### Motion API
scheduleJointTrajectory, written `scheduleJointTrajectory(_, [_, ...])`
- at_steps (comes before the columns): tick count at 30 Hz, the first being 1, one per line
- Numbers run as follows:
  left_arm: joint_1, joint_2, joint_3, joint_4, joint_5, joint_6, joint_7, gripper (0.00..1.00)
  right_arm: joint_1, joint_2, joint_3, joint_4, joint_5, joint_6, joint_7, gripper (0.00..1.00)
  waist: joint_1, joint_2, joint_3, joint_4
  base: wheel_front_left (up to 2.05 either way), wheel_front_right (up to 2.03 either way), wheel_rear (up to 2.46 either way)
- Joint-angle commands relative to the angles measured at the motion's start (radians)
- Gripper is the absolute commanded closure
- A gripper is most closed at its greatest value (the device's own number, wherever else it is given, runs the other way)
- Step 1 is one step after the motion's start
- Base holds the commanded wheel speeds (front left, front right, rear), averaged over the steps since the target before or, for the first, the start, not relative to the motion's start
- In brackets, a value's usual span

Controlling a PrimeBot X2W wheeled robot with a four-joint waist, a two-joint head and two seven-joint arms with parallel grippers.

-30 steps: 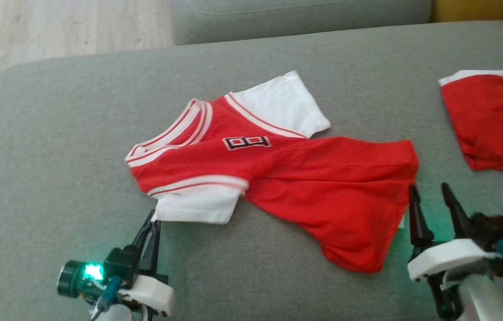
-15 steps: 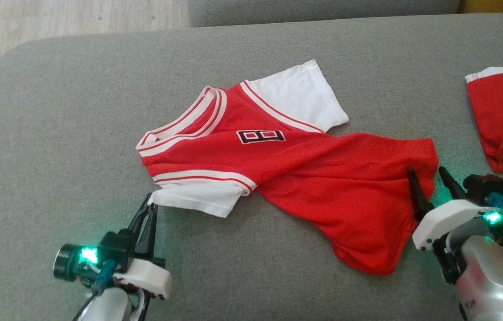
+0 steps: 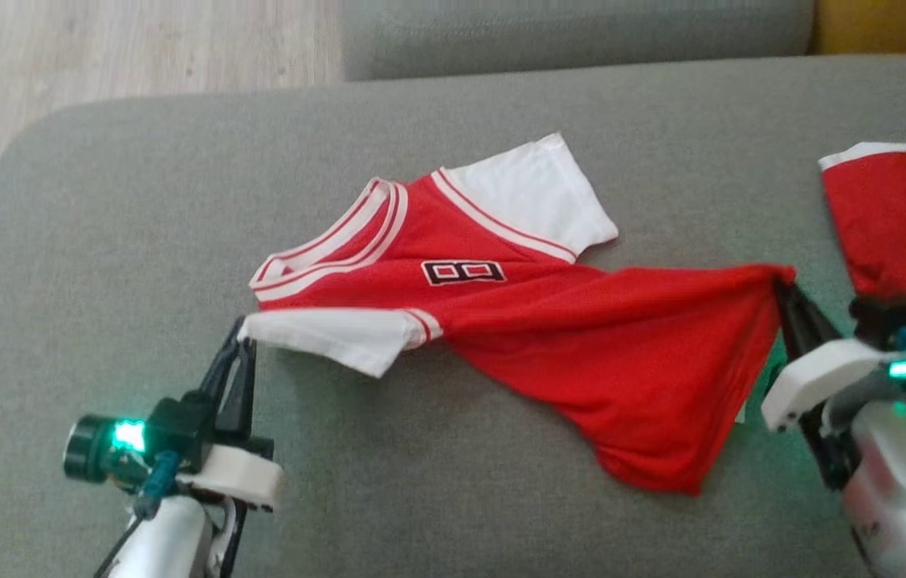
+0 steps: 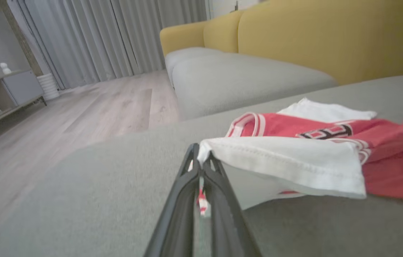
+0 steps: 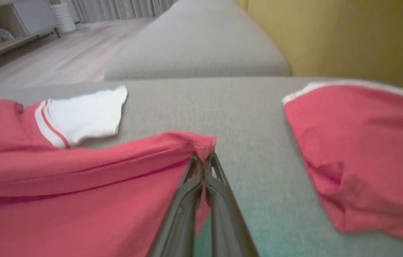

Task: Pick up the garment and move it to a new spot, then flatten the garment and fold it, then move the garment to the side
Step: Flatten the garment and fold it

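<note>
With the red jersey lying mid-cushion on the grey sofa, the left gripper pinched its near white sleeve and the right gripper its hem corner; relocating, flattening and folding apparently remained.

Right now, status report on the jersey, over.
Left gripper shut on white sleeve. Right gripper shut on hem corner. The jersey stretched between them over couch. Second red garment apart, to right.
</note>
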State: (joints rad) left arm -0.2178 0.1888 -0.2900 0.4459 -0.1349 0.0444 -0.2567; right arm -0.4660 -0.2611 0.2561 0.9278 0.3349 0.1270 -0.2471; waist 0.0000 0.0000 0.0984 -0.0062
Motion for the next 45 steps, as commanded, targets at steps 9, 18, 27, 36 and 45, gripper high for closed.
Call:
scheduleJointTrajectory(9, [-0.121,0.117,0.085,-0.325,0.015,-0.012,0.003,1.00,0.021,-0.107,-0.061,-0.365,-0.035,0.004,-0.014,1.00,0.0000,0.0000,-0.148,-0.026,0.00,0.00,0.00])
scheduleJointTrajectory(18, [-0.348,0.175,0.096,-0.575,-0.008,-0.084,0.104,1.00,0.039,-0.199,-0.178,-0.678,-0.044,0.004,0.023,1.00,0.0000,0.0000,-0.190,-0.029,0.00,0.00,0.00])
scheduleJointTrajectory(27, [-0.684,0.174,0.003,-0.287,-0.109,-0.165,0.244,1.00,-0.158,-0.195,-0.044,-0.660,0.025,0.004,0.166,1.00,0.0000,0.0000,-0.112,-0.024,0.00,0.00,0.00])
scheduleJointTrajectory(36, [-1.039,0.159,-0.081,0.073,-0.030,-0.153,0.086,1.00,-0.553,-0.161,0.038,-0.316,-0.012,0.004,0.063,1.00,0.0000,0.0000,0.074,0.007,0.00,0.00,0.00])
scheduleJointTrajectory(45, [-1.178,0.112,-0.100,0.109,-0.024,-0.155,-0.003,1.00,-0.750,-0.186,-0.064,-0.279,-0.171,0.004,-0.014,1.00,0.0000,0.0000,0.221,0.078,0.00,0.00,0.00])
